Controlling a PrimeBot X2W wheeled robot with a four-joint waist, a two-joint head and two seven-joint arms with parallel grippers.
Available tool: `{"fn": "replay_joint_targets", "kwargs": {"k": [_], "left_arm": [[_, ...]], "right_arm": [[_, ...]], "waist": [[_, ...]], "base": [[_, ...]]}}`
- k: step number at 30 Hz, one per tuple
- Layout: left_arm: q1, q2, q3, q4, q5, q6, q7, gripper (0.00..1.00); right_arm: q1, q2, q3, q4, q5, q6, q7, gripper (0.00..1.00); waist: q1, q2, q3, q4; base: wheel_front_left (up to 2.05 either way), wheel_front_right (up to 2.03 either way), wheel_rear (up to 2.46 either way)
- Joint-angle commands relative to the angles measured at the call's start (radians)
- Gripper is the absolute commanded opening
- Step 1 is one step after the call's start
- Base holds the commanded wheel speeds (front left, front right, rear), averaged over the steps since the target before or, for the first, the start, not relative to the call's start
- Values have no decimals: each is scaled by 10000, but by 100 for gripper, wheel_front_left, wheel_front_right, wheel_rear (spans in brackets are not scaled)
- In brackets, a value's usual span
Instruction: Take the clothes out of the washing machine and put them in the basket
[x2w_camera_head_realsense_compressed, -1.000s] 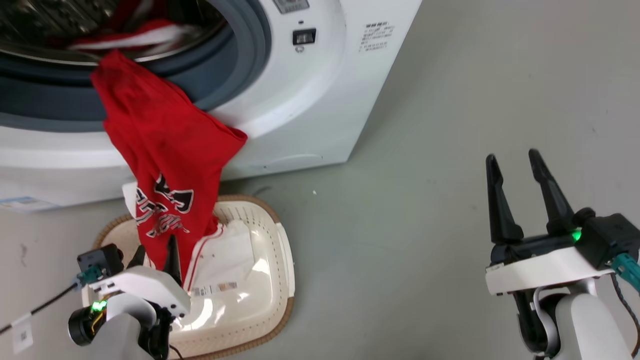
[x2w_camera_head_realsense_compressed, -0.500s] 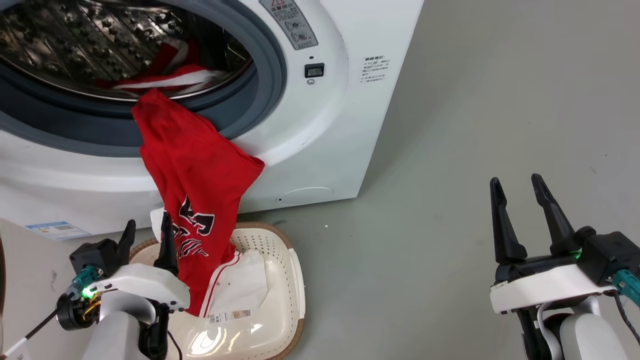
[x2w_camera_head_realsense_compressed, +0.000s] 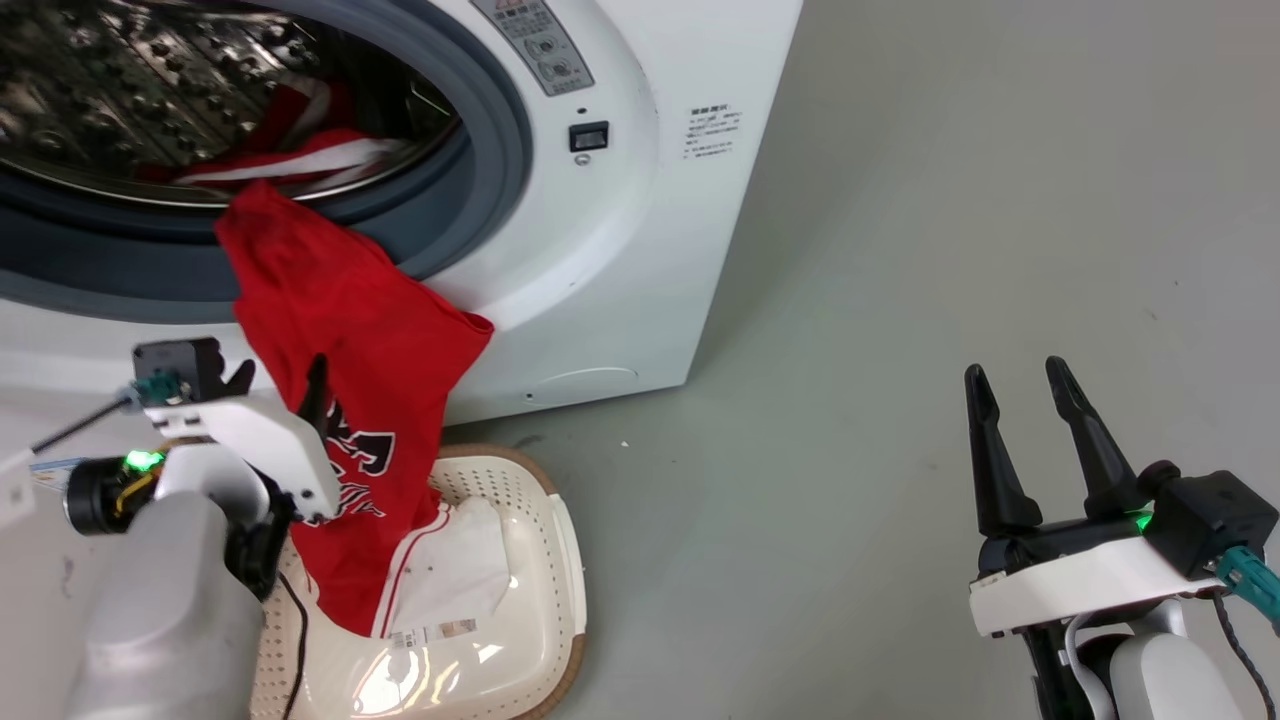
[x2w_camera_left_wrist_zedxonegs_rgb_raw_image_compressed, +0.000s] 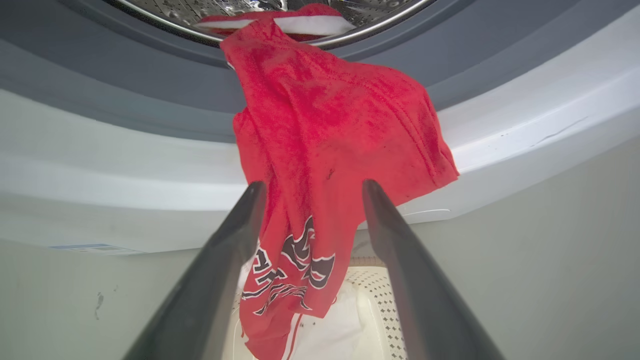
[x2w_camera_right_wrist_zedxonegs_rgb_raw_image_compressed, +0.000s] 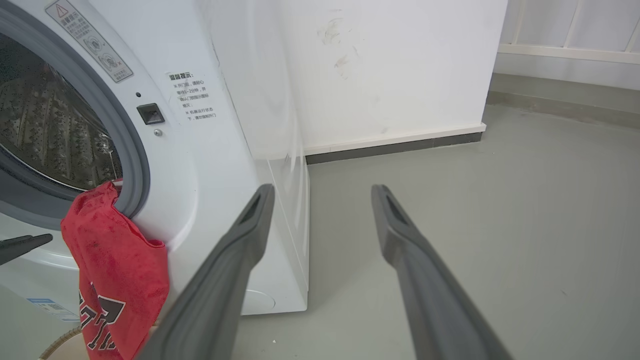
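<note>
A red jersey is draped from the drum over the grey seal of the washing machine. Its lettered lower end hangs into the basket on the floor, where white fabric lies. More red cloth is seen inside the drum. The left end effector is held wide at the jersey, with nothing pinched. The right end effector is likewise spread and empty, well apart.
</note>
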Motion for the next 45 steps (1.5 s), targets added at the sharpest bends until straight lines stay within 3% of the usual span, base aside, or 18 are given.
{"fn": "replay_joint_targets", "kwargs": {"k": [1,13,32,33,34,35,45], "left_arm": [[-335,166,-98,284,-110,-19,401,100],[-1883,1026,-264,1929,-451,-23,1641,100],[-3430,1693,-358,3297,-525,201,1581,100],[-3462,1688,-370,3361,-529,221,1545,75],[-3485,1679,-388,3412,-541,222,1525,27],[-3502,1678,-396,3450,-556,216,1464,0],[-3087,1402,-396,3939,-778,164,850,0]], "right_arm": [[-98,6,38,47,118,-3,-97,100],[-526,6,265,419,367,-3,-434,100],[-974,7,546,787,598,-3,-633,100],[-986,7,554,803,598,-3,-638,100],[-996,5,553,814,593,-3,-640,100],[-1004,5,554,828,600,-3,-642,100],[-842,7,406,892,500,-3,-639,100]], "waist": [[1,0,242,-209],[1,0,1185,-825],[1,0,1802,-1274],[1,0,1800,-1285],[1,0,1798,-1290],[1,0,1788,-1294],[1,0,1276,-1121]], "base": [[0,0,0],[0,0,0],[0,0,0],[0,0,0],[0,0,0],[0,0,0],[0,0,0]]}}
